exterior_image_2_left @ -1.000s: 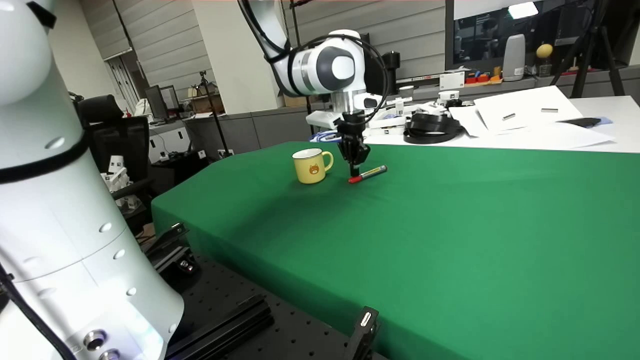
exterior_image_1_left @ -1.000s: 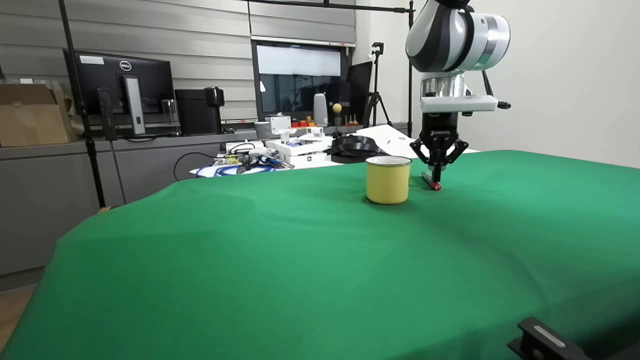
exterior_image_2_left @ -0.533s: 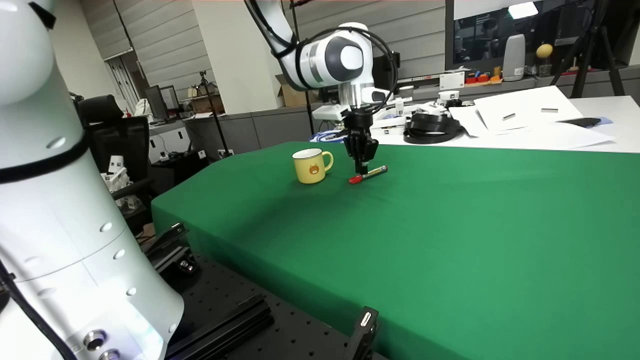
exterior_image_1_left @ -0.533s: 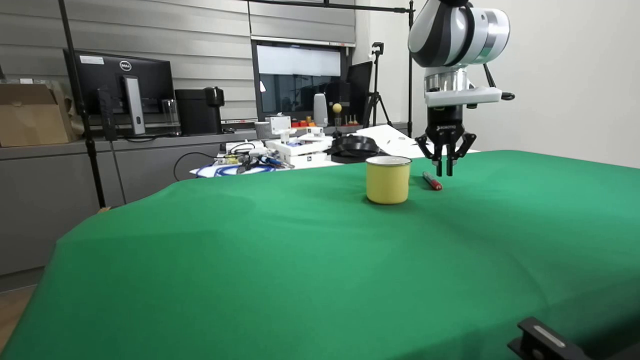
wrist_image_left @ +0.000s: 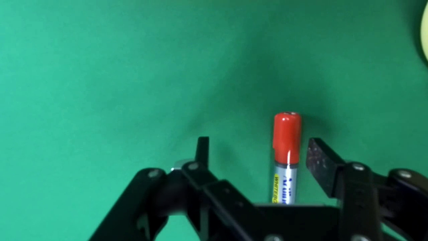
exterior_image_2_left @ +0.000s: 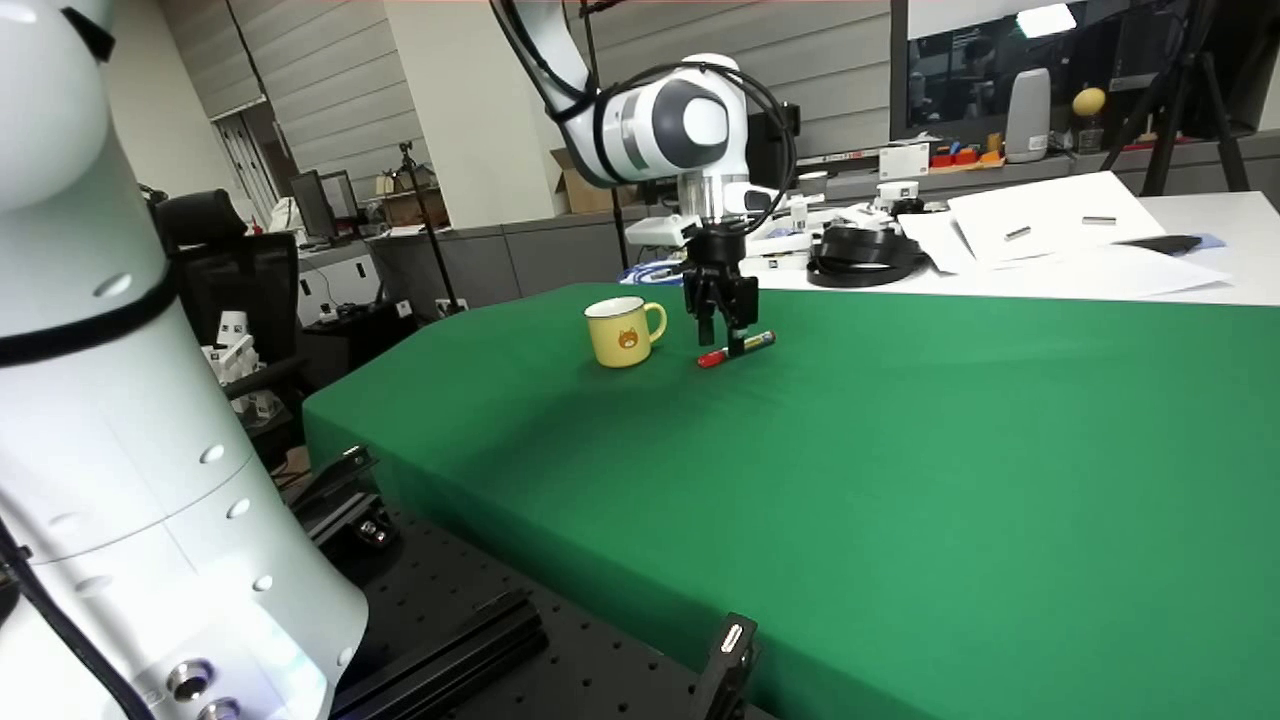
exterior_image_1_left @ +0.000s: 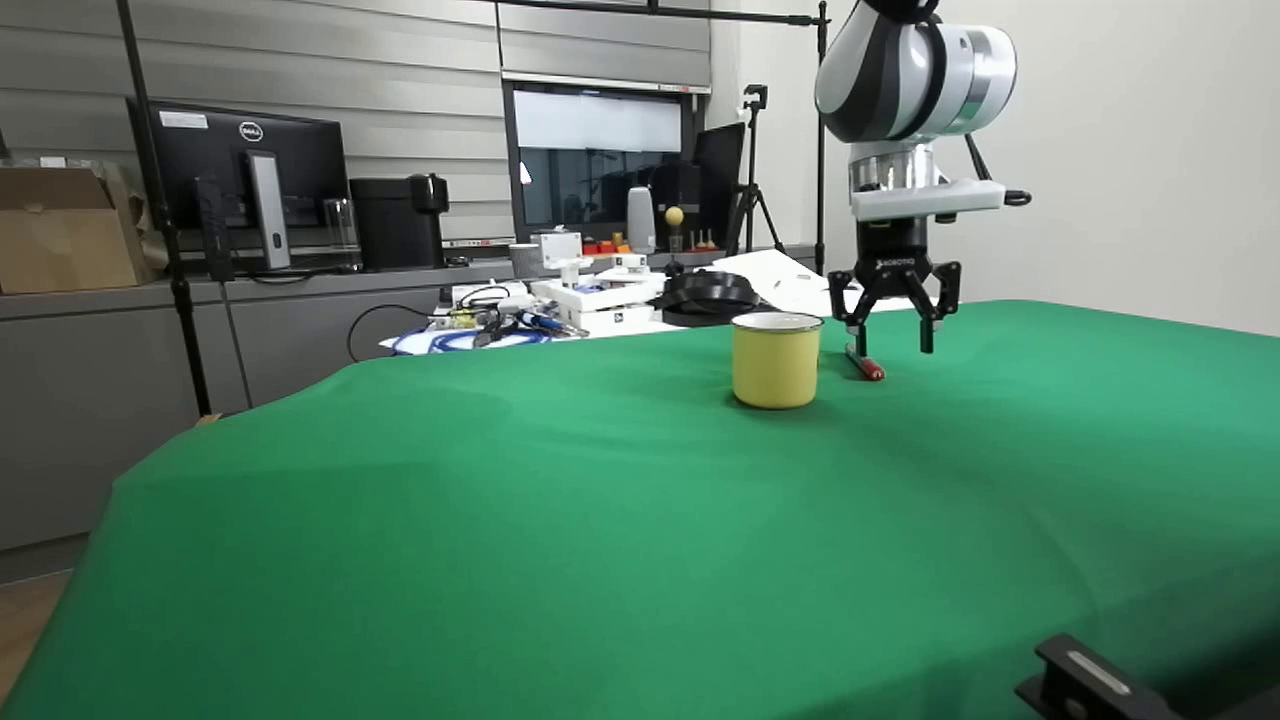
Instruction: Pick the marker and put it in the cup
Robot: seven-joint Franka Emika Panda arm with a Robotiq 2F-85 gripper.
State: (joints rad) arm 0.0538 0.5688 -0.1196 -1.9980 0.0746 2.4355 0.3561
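Note:
The marker, with a red cap and a silver barrel, lies flat on the green cloth. My gripper is open above it, and in the wrist view the marker shows between the two fingers, much closer to the right one. Its rear end is hidden there behind the gripper body. Both exterior views show the gripper low over the marker, with one finger in front of or beside the barrel; contact cannot be made out. The yellow cup stands upright beside them, and its edge enters the wrist view.
Green cloth covers the table. Behind it, a white desk carries papers, a black coil and assorted parts. Black brackets sit at the near edge, by the robot's base.
My gripper's fingers, together at the marker a second ago, have spread apart. The gripper has shifted a little to the right in both exterior views. Marker and cup have stayed put.

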